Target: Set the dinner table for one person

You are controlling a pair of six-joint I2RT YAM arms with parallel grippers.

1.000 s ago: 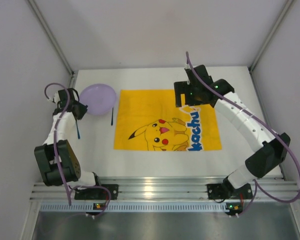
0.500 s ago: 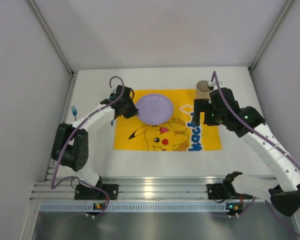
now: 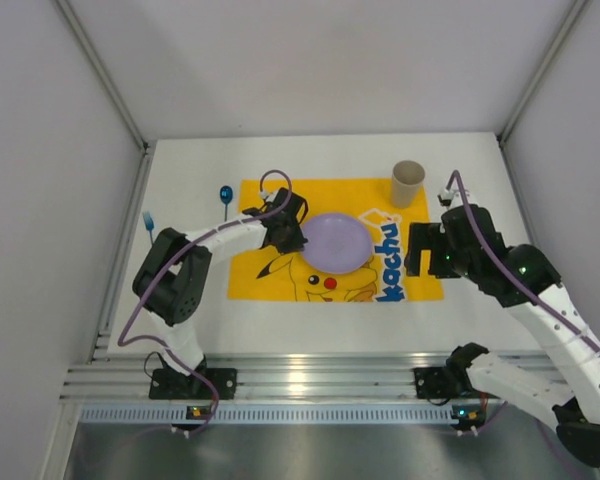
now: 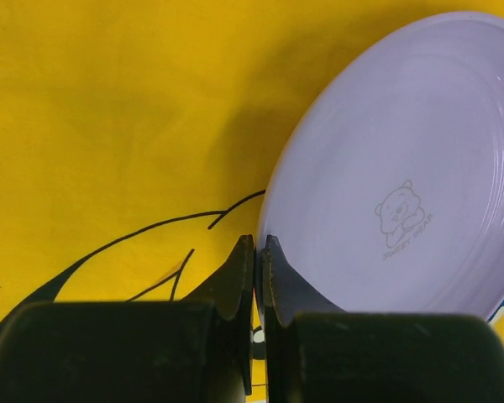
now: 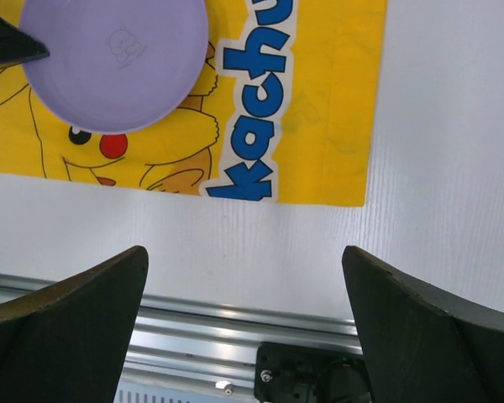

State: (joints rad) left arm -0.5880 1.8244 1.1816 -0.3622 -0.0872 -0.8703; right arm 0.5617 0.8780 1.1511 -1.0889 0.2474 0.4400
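A lilac plate (image 3: pixel 337 242) lies in the middle of the yellow Pikachu cloth (image 3: pixel 280 205) on the white dinner table (image 3: pixel 190 300). My left gripper (image 3: pixel 298 237) is shut on the plate's left rim; the left wrist view shows the plate (image 4: pixel 403 185) with its edge pinched between the gripper's (image 4: pixel 258 245) jaws. My right gripper (image 3: pixel 417 250) hovers open over the cloth's right edge, holding nothing. In the right wrist view the right gripper (image 5: pixel 244 256) spreads wide above bare table (image 5: pixel 420 210), with the plate (image 5: pixel 113 59) at the top left.
A tan cup (image 3: pixel 407 183) stands upright at the cloth's back right corner. A blue spoon (image 3: pixel 226 195) and a blue fork (image 3: pixel 148 222) lie on the table left of the cloth. The aluminium rail (image 3: pixel 310 375) runs along the near edge.
The left arm has carried the plate from the table's left side rightward onto the middle of the cloth. The right arm has drawn back toward the near right, leaving the cup standing.
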